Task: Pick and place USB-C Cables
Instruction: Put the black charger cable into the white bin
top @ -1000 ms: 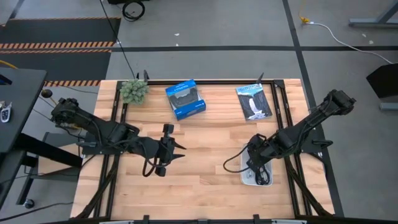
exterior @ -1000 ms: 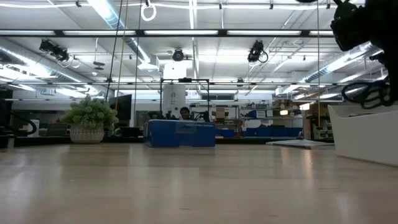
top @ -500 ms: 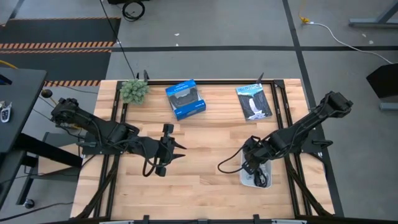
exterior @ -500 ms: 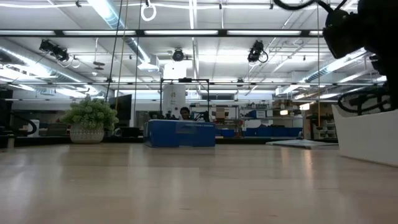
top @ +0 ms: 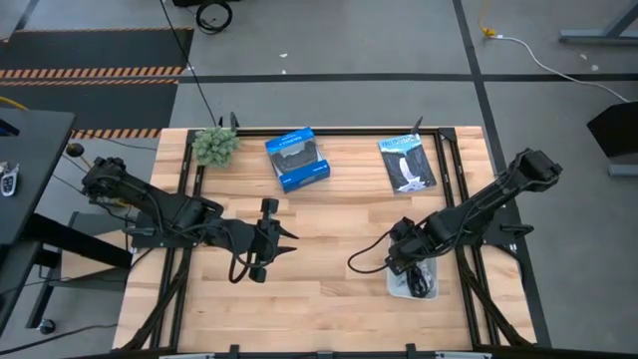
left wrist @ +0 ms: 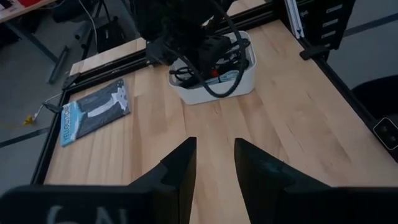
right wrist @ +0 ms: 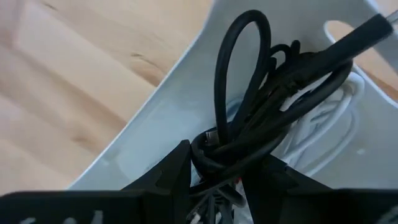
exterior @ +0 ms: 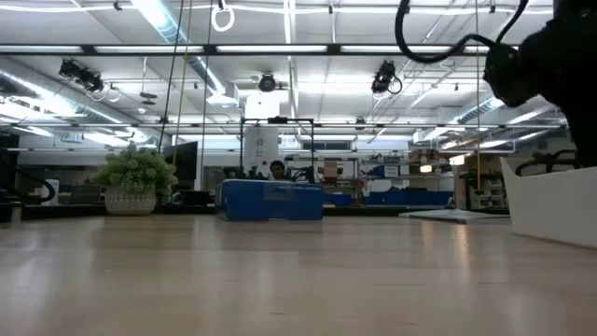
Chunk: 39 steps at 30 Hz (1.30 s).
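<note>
My right gripper [top: 397, 257] hovers over the left rim of a white bin [top: 399, 289] near the table's right near corner, shut on a black USB-C cable [top: 367, 257]. A loop of that gripper's own wiring arcs out toward the table's left. In the right wrist view the bin's wall [right wrist: 155, 118] lies below, with a white cable [right wrist: 323, 121] resting inside. More dark cables [top: 422, 282] lie in the bin. My left gripper [top: 287, 237] waits open over the table's left middle, its fingers [left wrist: 180, 165] pointing at the bin [left wrist: 211, 93]. My right gripper pinches the black cable at its gathered coil [right wrist: 217, 146] between both fingers [right wrist: 174, 168], coming from above and slanting down. A long loop [right wrist: 239, 56] stands out past the fingertips. Whether any strand of the cable touches the bin, I cannot tell.
A blue box [top: 297, 158] and a small potted plant [top: 214, 146] stand at the far edge, left of centre. A flat black-and-white packet [top: 407, 163] lies at the far right. Bare wood spreads between the two arms. Black frame rails run along both table sides.
My right gripper has moved down a little while staying shut on the black cable. Whether any strand of it touches the bin, I cannot tell. The loop of my gripper's own wiring now hangs lower in the low view.
</note>
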Tool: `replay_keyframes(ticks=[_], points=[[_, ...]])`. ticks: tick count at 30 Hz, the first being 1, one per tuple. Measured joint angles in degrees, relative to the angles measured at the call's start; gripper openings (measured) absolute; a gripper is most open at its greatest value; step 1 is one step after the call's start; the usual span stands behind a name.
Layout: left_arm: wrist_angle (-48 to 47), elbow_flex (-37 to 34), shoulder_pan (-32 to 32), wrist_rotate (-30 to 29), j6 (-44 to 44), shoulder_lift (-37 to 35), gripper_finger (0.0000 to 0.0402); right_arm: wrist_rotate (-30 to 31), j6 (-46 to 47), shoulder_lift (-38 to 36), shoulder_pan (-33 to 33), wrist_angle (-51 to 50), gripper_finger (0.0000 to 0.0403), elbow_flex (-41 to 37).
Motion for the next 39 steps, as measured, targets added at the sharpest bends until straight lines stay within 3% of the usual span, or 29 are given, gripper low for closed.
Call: replay_keyframes(ticks=[15,29,39], points=[[-0.07,0.00,0.00,-0.02,-0.03,-0.01,0.0117,-1.54,-3.19,7.79,-0.13,0.00,0.0141,-0.46],[-0.16,0.00,0.00,-0.02,-0.14,0.01,0.0117,-2.77,-3.57,7.75,-0.41,0.04,0.0202,-0.74],[-0.20,0.00,0.00,-0.02,-0.10,-0.01,0.0117,-6.57,-4.13,3.48,-2.50,-0.49,0.0222,-0.72]])
